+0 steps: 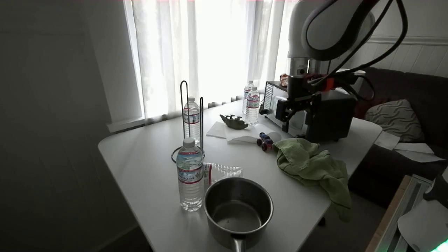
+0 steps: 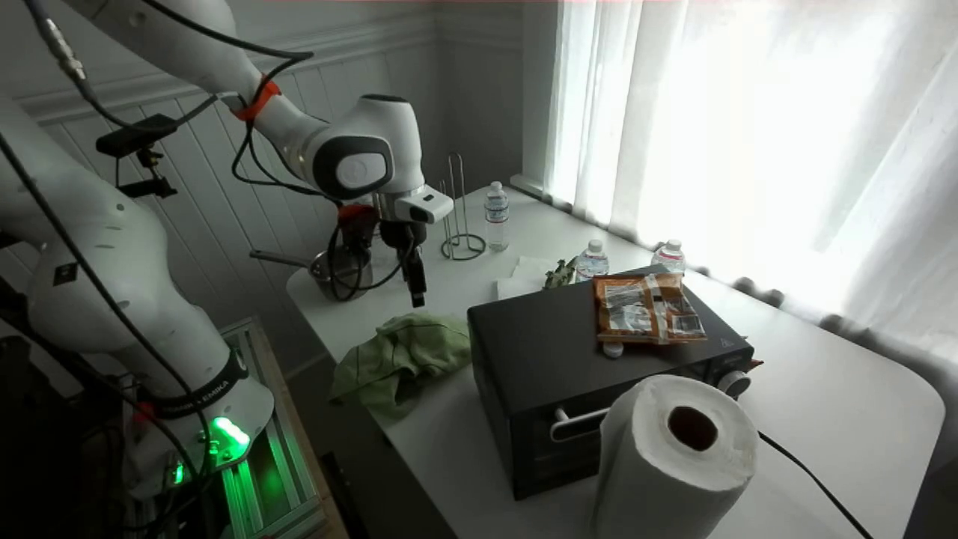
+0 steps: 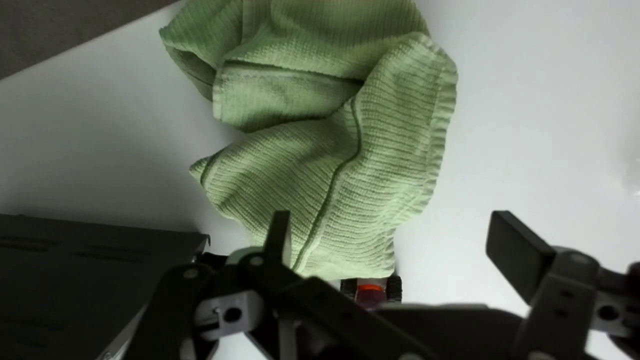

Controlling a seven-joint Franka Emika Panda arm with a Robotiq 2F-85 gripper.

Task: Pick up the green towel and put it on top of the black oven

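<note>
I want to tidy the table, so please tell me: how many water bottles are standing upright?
4: a bottle beside the pot, a bottle beside the wire stand, and two bottles near the black oven. Others may be hidden behind the oven or arm.

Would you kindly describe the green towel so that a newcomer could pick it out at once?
On the white table, find the black oven. Beside it, the green towel lies crumpled, partly hanging over the table's edge. Unlike the small toy truck nearby, it is limp, ribbed cloth.
</note>
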